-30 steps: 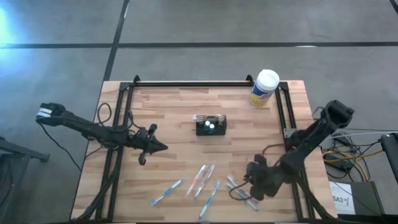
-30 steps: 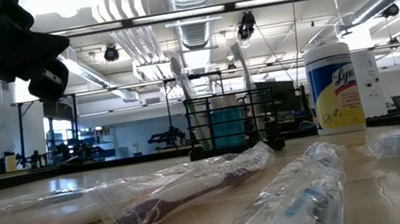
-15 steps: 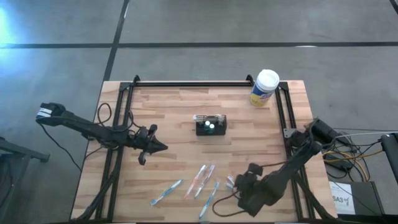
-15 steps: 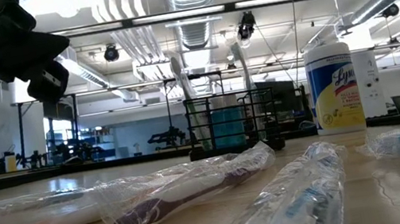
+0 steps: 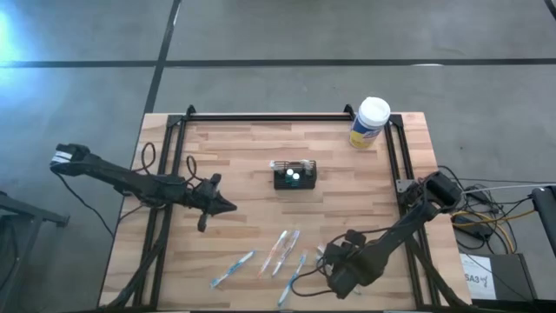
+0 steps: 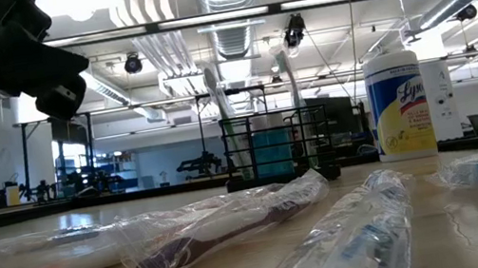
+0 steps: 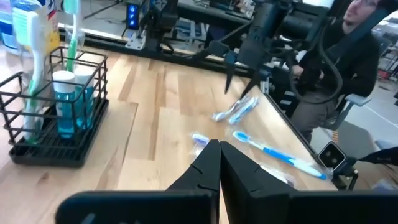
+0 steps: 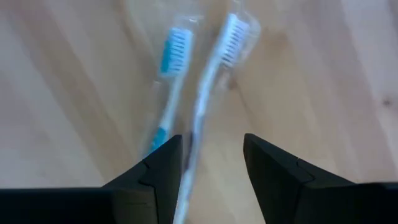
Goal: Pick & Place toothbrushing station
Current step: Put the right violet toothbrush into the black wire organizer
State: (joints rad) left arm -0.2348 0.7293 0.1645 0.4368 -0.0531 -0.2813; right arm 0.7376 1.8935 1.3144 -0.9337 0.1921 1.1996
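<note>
With its fingers parted around a wrapped white toothbrush but not yet clamped on it, the right gripper sits low at the desk's near edge, right of centre, holding nothing. A blue-bristled toothbrush lies just beside the white one, close enough to get caught too. More wrapped brushes lie scattered along the near edge. The toothbrushing station, the small black wire caddy, stands mid-desk, well apart from the right gripper, already holding two upright brushes and two blue bottles (seen clearly in the left wrist view). The left gripper hangs left of the caddy, fingers pressed together, empty, waiting.

Step in hand, as I judge it: grasping a loose toothbrush. Next move calls for closing squarely on the one handle, lifting clear of the neighbour, then carrying it toward the caddy.

Hard to make out: the right wrist view is blurred, so wrapper edges are unclear. The white-lidded canister stands at the far right corner.
</note>
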